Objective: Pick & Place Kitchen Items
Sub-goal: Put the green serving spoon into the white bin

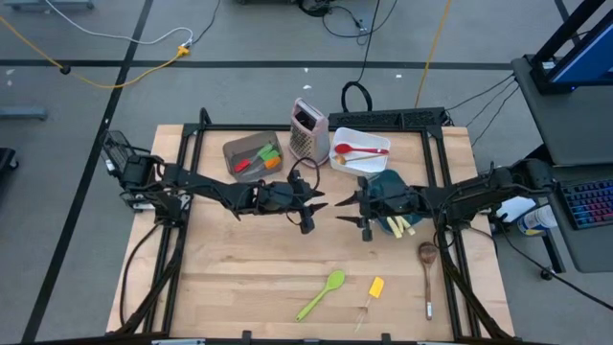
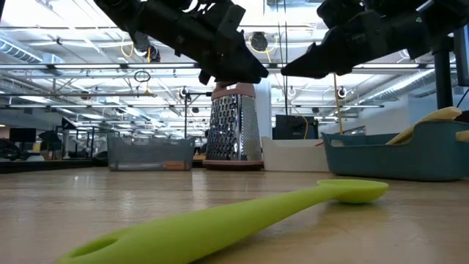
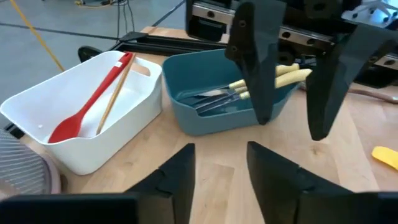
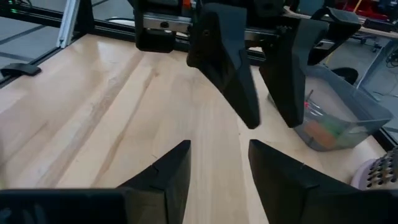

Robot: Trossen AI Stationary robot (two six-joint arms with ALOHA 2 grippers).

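My left gripper [image 1: 316, 207] and my right gripper [image 1: 347, 211] hang open and empty above the middle of the table, fingertips facing each other a short gap apart. In the low view both are well above the wood. A green silicone spoon [image 1: 322, 293], a yellow mini spatula [image 1: 375, 287] and a wooden spoon [image 1: 427, 268] lie flat on the table near its front edge. A red spoon [image 3: 93, 102] lies in the white container [image 3: 37, 106]. Cream-handled knives [image 3: 249, 87] lie in the teal container [image 3: 205, 121]. Red, green and orange spatulas [image 1: 259, 158] lie in the grey container [image 1: 235, 149].
The metal box grater [image 1: 308, 129] stands upright at the back, between the grey and white containers. The teal container sits just behind my right gripper. Bare wood lies under and in front of both grippers. A black frame [image 1: 383, 117] runs along the table's far edge.
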